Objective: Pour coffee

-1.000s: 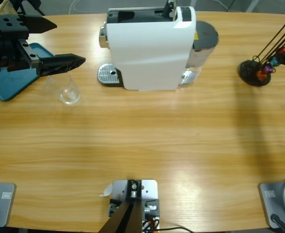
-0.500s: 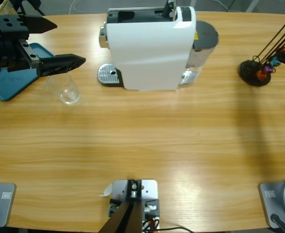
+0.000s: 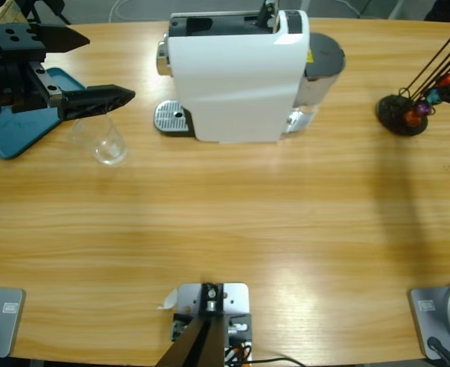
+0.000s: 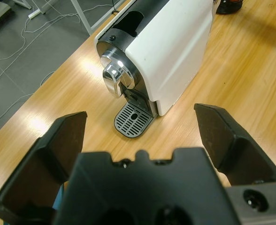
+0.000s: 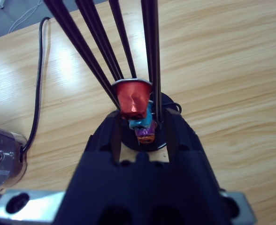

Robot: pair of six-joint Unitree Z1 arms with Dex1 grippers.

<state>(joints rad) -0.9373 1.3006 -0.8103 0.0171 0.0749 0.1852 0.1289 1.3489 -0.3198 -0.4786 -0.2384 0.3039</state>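
A clear glass tumbler [image 3: 102, 141] stands on the table left of the white coffee machine [image 3: 236, 76]; no coffee shows in it or anywhere else. My left gripper [image 3: 110, 67] hovers open just behind the tumbler, holding nothing. In the left wrist view, the left gripper [image 4: 140, 115] looks at the coffee machine [image 4: 171, 51] and its drip tray [image 4: 133, 120]. My right gripper [image 5: 142, 124] is at the capsule holder, right up against a stack of a red capsule [image 5: 134, 98], a blue capsule [image 5: 141, 123] and a purple capsule [image 5: 145, 133].
A blue tray [image 3: 14, 126] lies under the left arm at the table's left edge. The black capsule holder [image 3: 401, 115] with tall rods stands at the far right. The drip tray [image 3: 171, 118] juts from the machine's left end. A black cable [image 5: 37, 93] runs near the holder.
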